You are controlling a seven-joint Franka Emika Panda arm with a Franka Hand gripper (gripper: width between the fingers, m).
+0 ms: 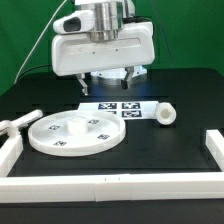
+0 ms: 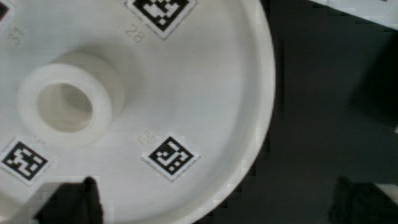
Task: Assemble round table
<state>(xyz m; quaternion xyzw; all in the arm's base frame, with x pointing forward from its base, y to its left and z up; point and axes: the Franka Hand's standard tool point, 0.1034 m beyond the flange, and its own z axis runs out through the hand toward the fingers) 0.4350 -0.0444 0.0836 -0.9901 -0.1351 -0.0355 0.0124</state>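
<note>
fingers [image 2: 71,202] spread, empty, disc [image 1: 75,133] flat on table [image 1: 190,100], leg [image 1: 165,114] beside marker board [image 1: 120,107], border bars [image 1: 100,188] around

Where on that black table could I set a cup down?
Best: the bare table bordered by the disc, the leg and the bar at the exterior view's right. Also beyond the leg, toward the far edge. Crowded: the exterior view's left, where the foot sits beside the disc, and below the open gripper at the marker board.

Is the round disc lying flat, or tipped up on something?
Flat: the round disc rests level on the table, tags and centre socket facing up.
</note>
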